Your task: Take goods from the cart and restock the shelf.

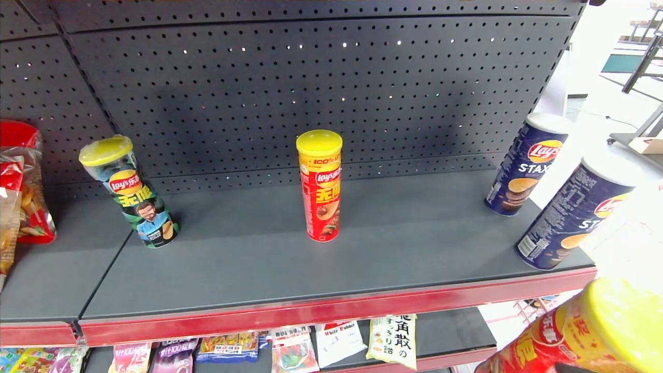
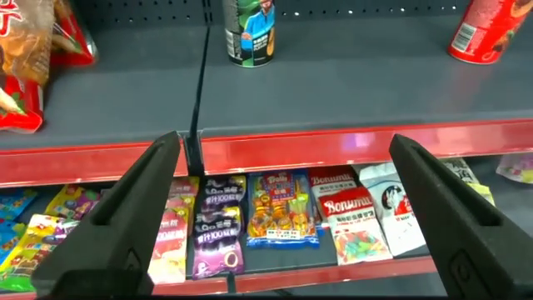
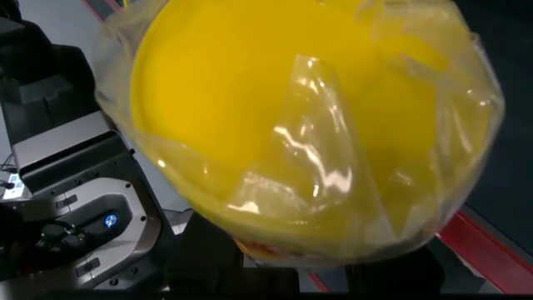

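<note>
I have my right tool (image 3: 300,265) clamped on a yellow-lidded red can (image 1: 580,331), held in front of the right end of the shelf (image 1: 259,269) and just below its red lip, while my left tool (image 2: 285,143) hangs spread apart before the shelf's left part.

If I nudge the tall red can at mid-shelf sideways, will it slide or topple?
The tall red cylindrical can with the yellow lid stands upright on a narrow base, so a push near the lid would probably tip it; push low. Once down, its round body would likely roll on the flat dark shelf.
</note>
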Motion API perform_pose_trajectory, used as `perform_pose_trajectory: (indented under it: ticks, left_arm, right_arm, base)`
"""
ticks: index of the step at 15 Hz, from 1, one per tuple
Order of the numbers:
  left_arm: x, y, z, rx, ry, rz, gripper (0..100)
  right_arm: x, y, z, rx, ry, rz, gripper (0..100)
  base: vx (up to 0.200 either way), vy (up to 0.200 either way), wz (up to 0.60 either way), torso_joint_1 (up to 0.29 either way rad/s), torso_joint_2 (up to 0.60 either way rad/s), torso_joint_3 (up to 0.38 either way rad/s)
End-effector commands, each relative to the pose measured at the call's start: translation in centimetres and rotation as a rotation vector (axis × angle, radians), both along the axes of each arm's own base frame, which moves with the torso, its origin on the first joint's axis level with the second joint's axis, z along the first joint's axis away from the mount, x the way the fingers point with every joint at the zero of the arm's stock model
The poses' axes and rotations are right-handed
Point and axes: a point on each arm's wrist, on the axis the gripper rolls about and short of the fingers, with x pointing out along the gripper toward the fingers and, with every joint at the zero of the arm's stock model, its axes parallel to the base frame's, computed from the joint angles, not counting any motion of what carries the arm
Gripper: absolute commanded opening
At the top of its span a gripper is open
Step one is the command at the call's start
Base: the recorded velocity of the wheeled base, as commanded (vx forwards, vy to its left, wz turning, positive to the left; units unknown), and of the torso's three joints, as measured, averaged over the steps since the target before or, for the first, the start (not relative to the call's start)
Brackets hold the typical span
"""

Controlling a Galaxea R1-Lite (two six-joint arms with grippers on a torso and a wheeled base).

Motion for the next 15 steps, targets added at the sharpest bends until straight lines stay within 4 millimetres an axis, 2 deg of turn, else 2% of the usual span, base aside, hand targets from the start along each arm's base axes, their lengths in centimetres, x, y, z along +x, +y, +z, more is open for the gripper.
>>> perform_pose_trajectory:
  ticks: [1,2,3,4,6,7,9,11,13,14,15]
  left_arm:
    - [0.2,0.0,0.0,0.003,0.022,-0.006,100]
    - [0.3,0.0,0.1,0.011,0.033,-0.034,100]
    - [0.1,-0.1,1.0,0.015,0.001,-0.081,100]
    - [0.0,-0.1,6.4,-0.014,-0.051,-0.117,100]
    - [2.8,-0.4,14.4,-0.089,-0.031,-0.207,100]
    - [3.8,-0.5,14.3,-0.066,0.013,-0.254,100]
    - [9.4,-1.8,15.3,0.030,0.172,-0.506,100]
    - [13.8,-3.9,14.8,0.047,0.256,-0.793,100]
    - [17.6,-5.8,13.6,0.076,0.296,-0.876,100]
    - [20.6,-6.9,13.0,0.091,0.279,-0.889,100]
    - [22.3,-7.7,12.6,0.096,0.267,-0.895,100]
  right_arm:
    - [0.2,0.1,-0.1,-0.005,0.006,0.002,0]
    - [0.1,0.0,-0.1,-0.003,0.003,-0.002,0]
    - [0.1,0.1,0.1,-0.001,-0.001,-0.002,0]
    - [0.2,0.1,0.3,0.003,-0.006,-0.002,0]
    - [0.3,0.2,0.7,0.005,-0.014,-0.006,0]
    - [0.3,0.1,0.5,0.001,-0.009,-0.011,0]
    - [0.6,0.2,0.7,-0.011,-0.012,-0.053,0]
    - [0.8,0.2,1.2,-0.009,-0.029,-0.077,0]
    - [0.8,0.2,1.5,-0.006,-0.038,-0.086,0]
    - [0.8,0.2,1.5,-0.009,-0.041,-0.099,0]
    - [0.8,0.2,1.5,-0.010,-0.041,-0.102,0]
  base:
    - [0.000,0.000,0.00,0.000,0.00,0.000]
    - [0.000,0.000,0.00,0.000,0.00,0.000]
    - [0.000,0.000,0.00,0.000,0.00,0.000]
    - [0.000,0.000,0.00,0.000,0.00,0.000]
    - [0.000,0.000,0.00,0.000,0.00,0.000]
    - [0.000,0.000,0.00,0.000,0.00,0.000]
    - [0.000,0.000,0.00,0.000,0.00,0.000]
    - [0.000,0.000,0.00,0.000,0.00,0.000]
    - [0.000,0.000,0.00,0.000,0.00,0.000]
    - [0.000,0.000,0.00,0.000,0.00,0.000]
    - [0.000,0.000,0.00,0.000,0.00,0.000]
